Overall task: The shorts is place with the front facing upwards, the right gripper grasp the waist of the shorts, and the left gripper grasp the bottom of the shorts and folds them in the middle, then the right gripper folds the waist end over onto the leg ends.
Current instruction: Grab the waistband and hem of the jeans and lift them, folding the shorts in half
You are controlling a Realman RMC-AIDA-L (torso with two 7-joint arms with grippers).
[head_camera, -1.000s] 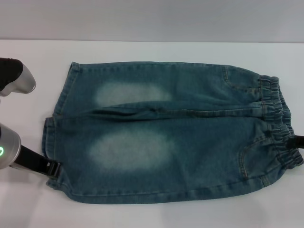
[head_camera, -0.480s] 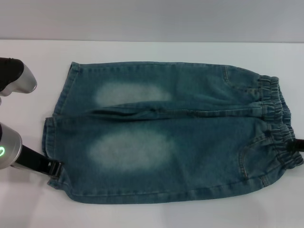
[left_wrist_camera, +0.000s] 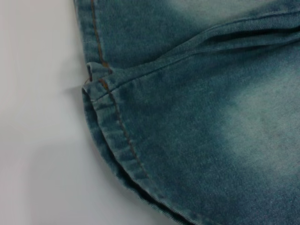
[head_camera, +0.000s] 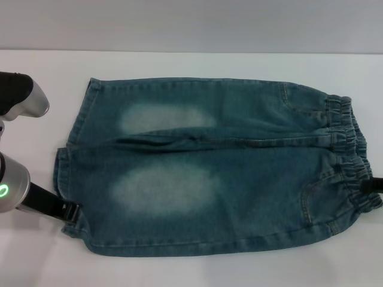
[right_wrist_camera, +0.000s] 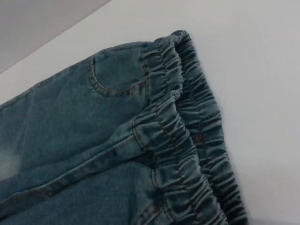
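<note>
The shorts (head_camera: 209, 167) lie flat and front up on the white table (head_camera: 197, 272), with two pale faded patches on the denim. The bottom of the shorts (head_camera: 64, 164) points to the head view's left. The gathered waist (head_camera: 350, 152) points to its right. My left gripper (head_camera: 69, 212) is low at the near leg's hem corner and touches the cloth. The left wrist view shows that stitched hem (left_wrist_camera: 112, 136) close up. My right gripper (head_camera: 375, 184) shows only as a black piece at the near end of the waist. The puckered waistband (right_wrist_camera: 187, 136) crosses the middle of the right wrist view.
A grey wall (head_camera: 191, 24) runs behind the table's far edge. A bent segment of my left arm (head_camera: 21, 98) hangs over the table's left side, beside the far leg. Bare table surrounds the shorts.
My left gripper has hardly moved at the near leg hem. The black piece of my right gripper has come down a little at the waistband. The shorts lie unchanged.
</note>
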